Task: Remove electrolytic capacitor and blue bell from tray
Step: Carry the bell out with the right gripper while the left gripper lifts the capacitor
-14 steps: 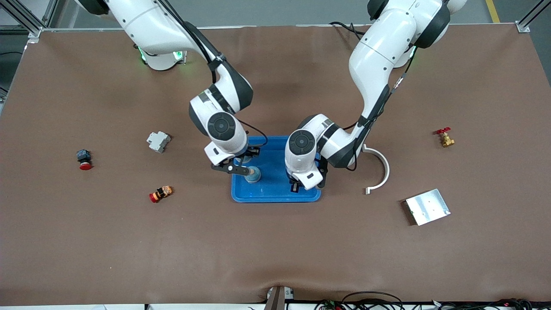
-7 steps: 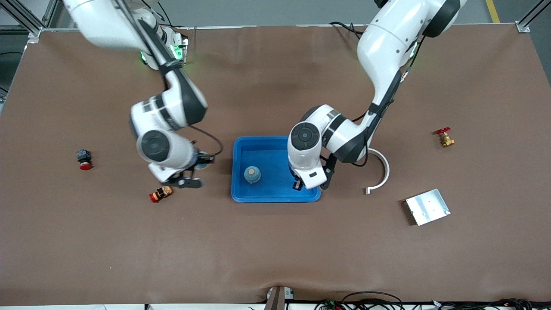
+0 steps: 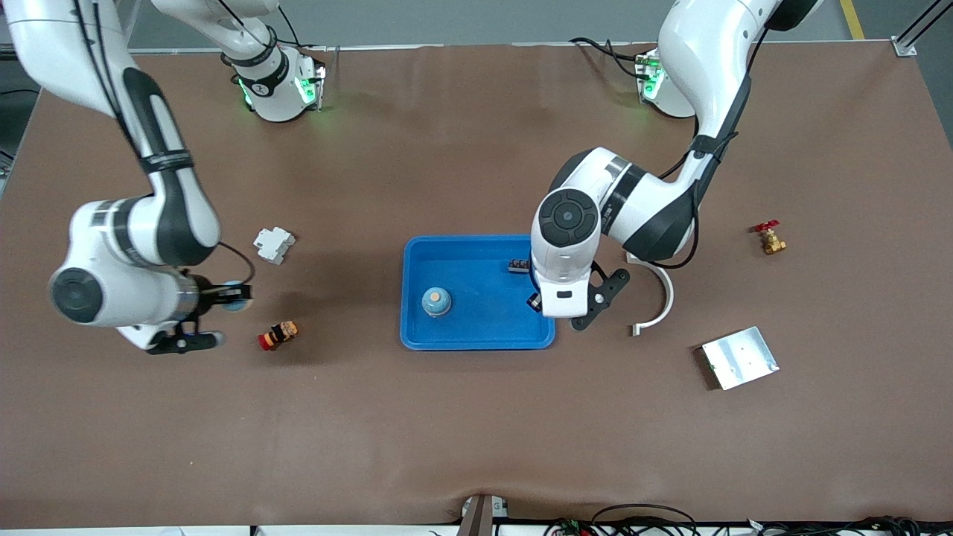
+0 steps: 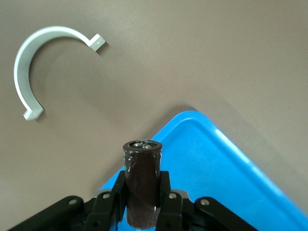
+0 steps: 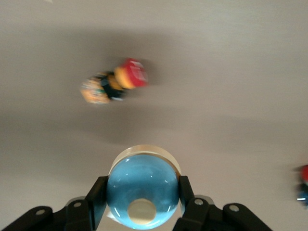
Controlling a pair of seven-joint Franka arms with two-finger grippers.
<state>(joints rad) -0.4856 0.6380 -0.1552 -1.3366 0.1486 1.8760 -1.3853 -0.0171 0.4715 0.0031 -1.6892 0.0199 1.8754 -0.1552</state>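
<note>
Left gripper (image 4: pixel 142 211) gripping capacitor (image 4: pixel 142 185) over tray (image 3: pixel 476 339) corner; right gripper (image 5: pixel 142 202) clasping bell (image 5: pixel 142 190) over table (image 3: pixel 476 432).

Left arm bends down from its base, its gripper (image 4: pixel 142 211) clamped on the capacitor (image 4: pixel 141 185) over the tray's (image 3: pixel 476 339) edge at the left arm's end. Right arm swings wide over the desk (image 3: pixel 476 417) at its own end, gripper (image 5: pixel 143 204) closed on the bell (image 5: pixel 142 190).
</note>
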